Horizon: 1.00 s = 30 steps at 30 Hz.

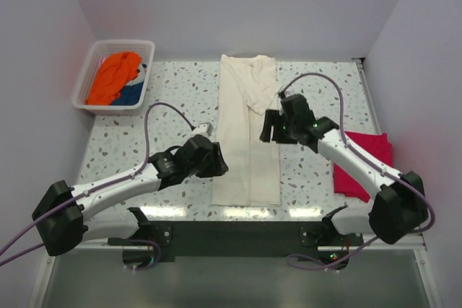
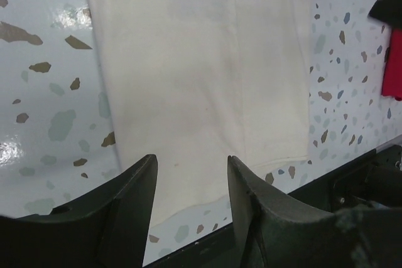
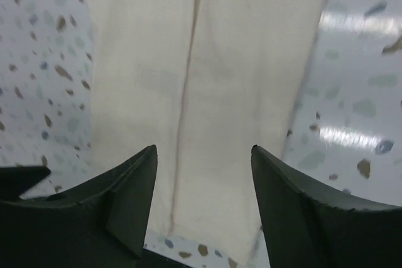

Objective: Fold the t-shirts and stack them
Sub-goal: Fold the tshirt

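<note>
cream shirt [image 1: 245,142]: lying flat down the middle of the table [image 1: 173,99], collar end at the far side, hem at the near edge. Both sides look tucked in already, so it's one long narrow strip with a seam line running down it.

step, my guess: lengthwise folds done, crosswise fold is next. Nothing's pinched yet.

left gripper [image 1: 211,158]: hovering at the shirt's near left edge. The wrist cam shows the jaws spread apart with only cloth and hem below them, holding nothing.

right gripper [image 1: 268,126]: over the right edge about halfway up the strip. Jaws wide, empty too.

next move, I reckon: each side needs a clean pinch on an end corner, through all the layers, then both lift together and carry that end over to the other. An uneven grab would probably open the tucked sides.

red shirt [image 1: 364,160]: folded already, on the right side of the table, part under the right arm. Probably where the stack goes.

basket [image 1: 83,84]: far left corner, orange garment [image 1: 115,73] and something blue [image 1: 132,94] inside, so more to do.
</note>
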Available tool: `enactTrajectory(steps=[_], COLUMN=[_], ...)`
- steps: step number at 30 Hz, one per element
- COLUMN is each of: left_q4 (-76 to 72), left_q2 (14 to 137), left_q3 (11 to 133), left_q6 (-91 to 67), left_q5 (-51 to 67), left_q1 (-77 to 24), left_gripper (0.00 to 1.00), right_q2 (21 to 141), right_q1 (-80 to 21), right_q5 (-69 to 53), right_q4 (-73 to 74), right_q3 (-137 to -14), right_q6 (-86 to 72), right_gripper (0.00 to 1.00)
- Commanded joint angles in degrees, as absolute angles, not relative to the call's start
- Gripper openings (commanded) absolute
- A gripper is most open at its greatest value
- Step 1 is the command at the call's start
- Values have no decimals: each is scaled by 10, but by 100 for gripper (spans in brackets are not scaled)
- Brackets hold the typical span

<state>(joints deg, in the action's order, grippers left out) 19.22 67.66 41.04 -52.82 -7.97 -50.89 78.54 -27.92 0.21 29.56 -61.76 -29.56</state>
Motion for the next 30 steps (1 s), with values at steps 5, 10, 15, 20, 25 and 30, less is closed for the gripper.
enactTrajectory(steps=[5, 10, 15, 20, 25, 30], left_q4=[207, 171, 148, 141, 120, 105], left_q2=[657, 655, 653, 634, 653, 672], left_q3=[352, 310, 287, 276, 280, 269], left_q6=[-498, -504, -504, -502, -475, -473], left_q5=[-40, -21, -36, -52, -28, -14], left_q1=[-506, -507, -509, -510, -512, -514], left_gripper=[50, 45, 42, 41, 42, 42], right_q2=[665, 609, 566, 570, 590, 607], right_q1=[-339, -366, -389, -453, -535, -571], right_q5=[-5, 19, 67, 119, 188, 219], right_q4=[331, 351, 379, 408, 432, 430], right_q3=[-413, -364, -369, -384, -390, -388], right_q6=[-353, -364, -379, -402, -446, -475], right_gripper=[56, 47, 44, 41, 40, 40])
